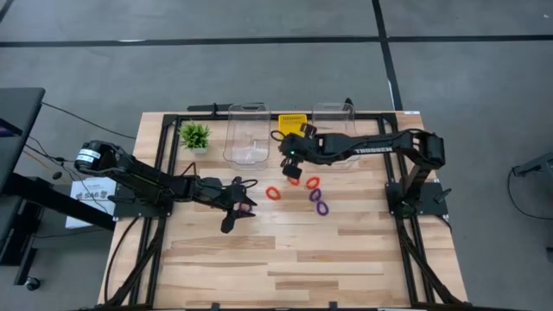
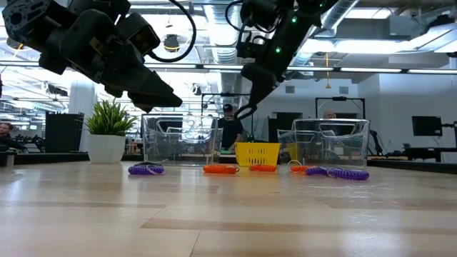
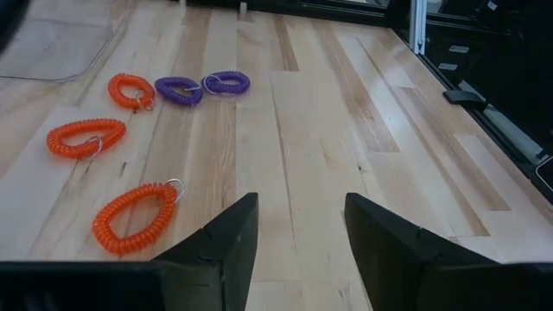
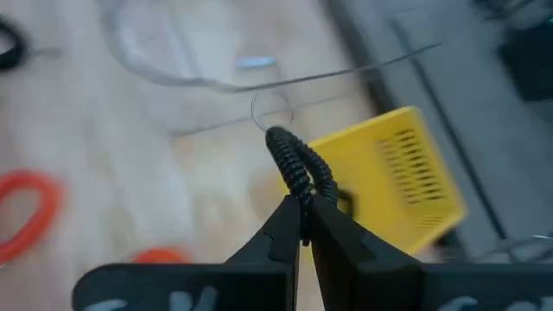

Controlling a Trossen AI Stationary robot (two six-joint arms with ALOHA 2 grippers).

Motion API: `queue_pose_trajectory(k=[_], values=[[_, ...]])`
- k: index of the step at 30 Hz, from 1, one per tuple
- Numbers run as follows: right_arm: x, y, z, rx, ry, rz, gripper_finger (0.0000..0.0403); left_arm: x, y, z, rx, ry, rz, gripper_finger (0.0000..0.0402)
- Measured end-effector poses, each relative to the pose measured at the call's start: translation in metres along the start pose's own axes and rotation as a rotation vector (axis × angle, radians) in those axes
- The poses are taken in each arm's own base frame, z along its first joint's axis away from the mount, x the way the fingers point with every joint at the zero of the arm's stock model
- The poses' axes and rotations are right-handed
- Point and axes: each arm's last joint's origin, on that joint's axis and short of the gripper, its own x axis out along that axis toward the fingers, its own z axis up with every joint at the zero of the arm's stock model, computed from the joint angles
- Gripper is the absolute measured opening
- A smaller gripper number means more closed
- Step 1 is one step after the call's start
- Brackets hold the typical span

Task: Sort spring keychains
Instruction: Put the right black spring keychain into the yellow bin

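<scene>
The right gripper (image 4: 301,226) pinches a black keychain (image 4: 296,166), which sticks out beyond its fingertips, near the yellow basket (image 4: 399,168). The left gripper (image 3: 298,238) hovers with fingers spread, an orange keychain (image 3: 131,218) just to their right in the high view.

high view: looks straight down on the whole table (image 1: 285,250).
low view: table-top height, level, facing the room behind.
left wrist view: close, forward over the keychains (image 3: 130,218).
right wrist view: very close.
shared: yellow basket (image 2: 257,153), clear bins (image 1: 246,130).
</scene>
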Motion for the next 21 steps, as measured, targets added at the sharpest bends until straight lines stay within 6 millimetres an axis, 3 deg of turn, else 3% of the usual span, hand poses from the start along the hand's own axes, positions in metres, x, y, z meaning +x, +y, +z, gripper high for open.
queue_pose_trajectory(k=[14,21], values=[[0.023,-0.058,-0.008,0.164,0.035,-0.123,0.0017,0.0,0.0,0.0,0.0,0.0,0.0,0.0172],[0.031,-0.076,-0.007,0.254,-0.016,-0.028,0.0041,0.0,0.0,0.0,0.0,0.0,0.0,0.0172]])
